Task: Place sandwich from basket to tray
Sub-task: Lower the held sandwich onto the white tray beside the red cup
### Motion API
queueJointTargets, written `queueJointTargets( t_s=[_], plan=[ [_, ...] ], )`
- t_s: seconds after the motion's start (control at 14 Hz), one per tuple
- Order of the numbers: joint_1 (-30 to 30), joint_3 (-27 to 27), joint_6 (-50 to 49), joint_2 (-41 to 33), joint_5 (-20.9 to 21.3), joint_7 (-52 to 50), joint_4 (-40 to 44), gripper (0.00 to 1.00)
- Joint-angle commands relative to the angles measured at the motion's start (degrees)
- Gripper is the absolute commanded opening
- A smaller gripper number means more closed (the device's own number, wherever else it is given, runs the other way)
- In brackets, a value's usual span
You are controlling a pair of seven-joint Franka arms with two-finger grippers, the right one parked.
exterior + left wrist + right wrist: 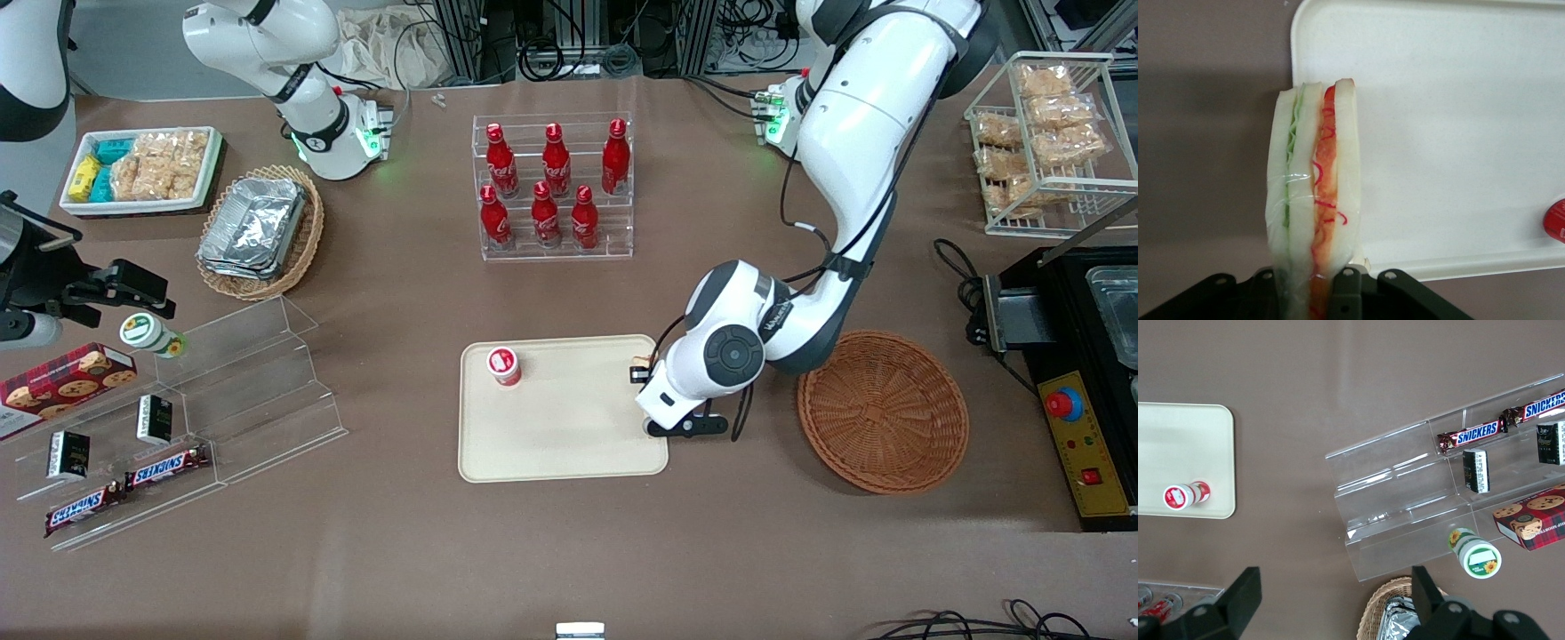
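Observation:
The sandwich (1315, 193) is a wrapped wedge of white bread with green and orange-red filling. My gripper (1308, 283) is shut on it, with one finger on each bread face. It hangs at the tray's (1458, 133) edge, partly over the brown table. In the front view the arm's wrist covers most of the gripper (641, 373), and only a scrap of the sandwich (638, 362) shows at the tray's (560, 436) end nearest the basket. The round reddish-brown basket (883, 411) has nothing in it and lies beside the tray, toward the working arm's end.
A small red-capped bottle (503, 365) stands on the tray. A clear rack of red bottles (553, 187) is farther from the camera. A clear stepped shelf (231, 391), an oval basket of foil containers (260, 231) and a white snack bin (142, 169) lie toward the parked arm's end.

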Motion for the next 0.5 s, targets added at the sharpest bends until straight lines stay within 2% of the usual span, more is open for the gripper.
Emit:
queueJointTargets(
  t_s=[0.0, 0.07, 0.14, 0.21, 0.29, 0.43],
  plan=[
    [-0.2, -0.79, 1.27, 1.57, -0.97, -1.12, 1.56, 0.0],
    [-0.2, -0.79, 2.06, 2.09, -1.41, -1.12, 1.56, 0.0],
    [-0.2, -1.23, 2.68, 2.27, -1.42, -1.12, 1.56, 0.05],
    [-0.11, -1.5, 2.77, 2.54, -1.5, -1.12, 1.56, 0.46],
    [-0.11, -1.5, 2.77, 2.97, -1.42, -1.12, 1.65, 0.72],
    [-0.11, -1.5, 2.77, 2.98, -1.42, -0.86, 1.56, 0.88]
  ],
)
